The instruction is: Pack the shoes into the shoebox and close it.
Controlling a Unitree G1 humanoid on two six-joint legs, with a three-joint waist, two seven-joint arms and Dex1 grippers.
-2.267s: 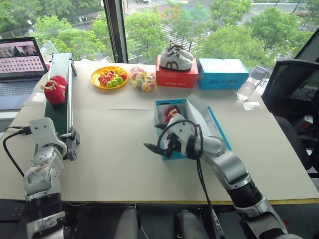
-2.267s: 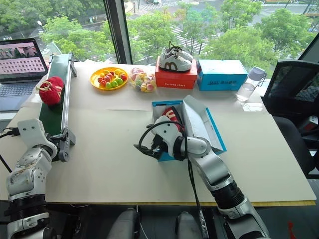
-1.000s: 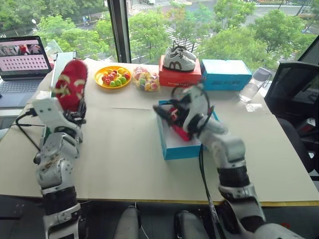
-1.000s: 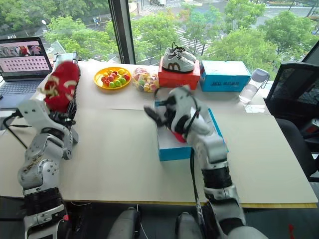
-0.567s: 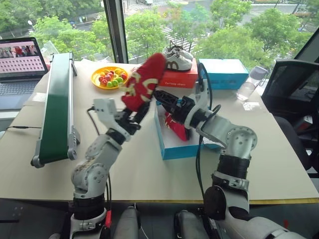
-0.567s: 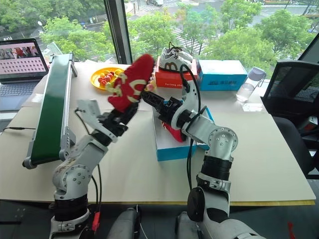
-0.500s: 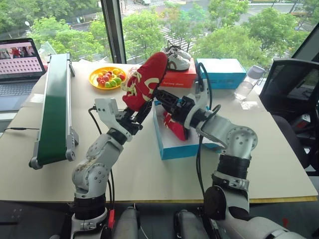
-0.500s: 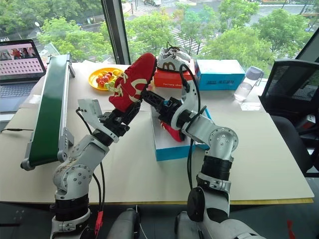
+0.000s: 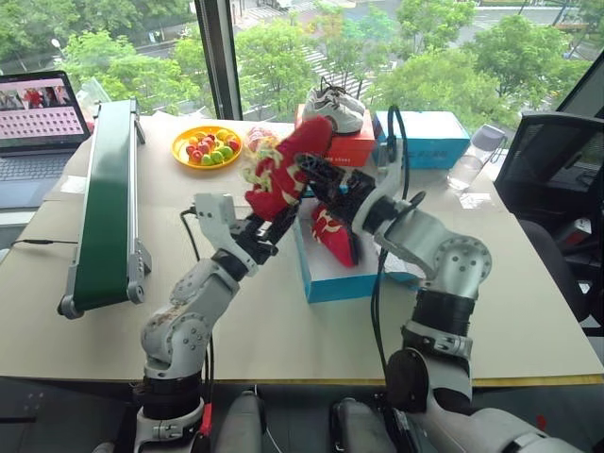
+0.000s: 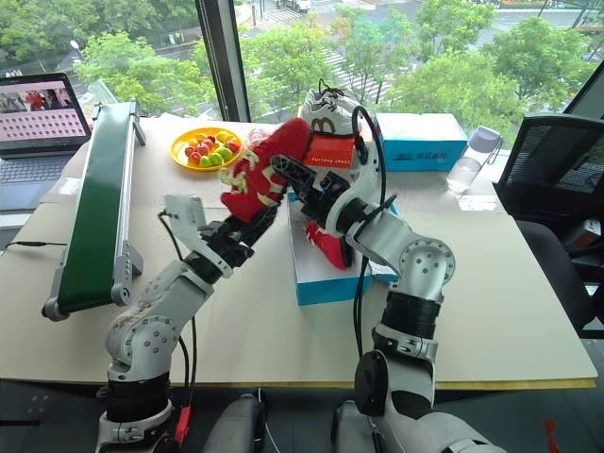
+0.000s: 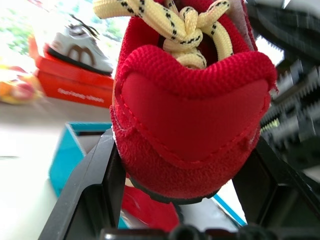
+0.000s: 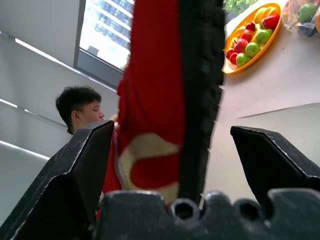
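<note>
Crowding behind my jaws: red box (image 9: 342,147), sneakers (image 9: 331,106), fruit plate (image 9: 206,146). My left gripper (image 9: 274,224) pinches a red shoe (image 9: 288,170) raised over the shoebox (image 9: 332,272); my right gripper (image 10: 300,189), jaws spread, straddles its toe.

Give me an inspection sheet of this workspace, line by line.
Surface: beige table.
Job's things: one red shoe held in the air over the table; second red shoe in the open blue shoebox.
Clutter: green conveyor, fruit plate, candy bag, sneakers on a red box, another blue box, bottle, laptop.
Grippers: left gripper shut on the shoe's heel; right gripper open around its sole.
Cables: black cable along the right arm.
Surroundings: window, trees, office chair, a person.
</note>
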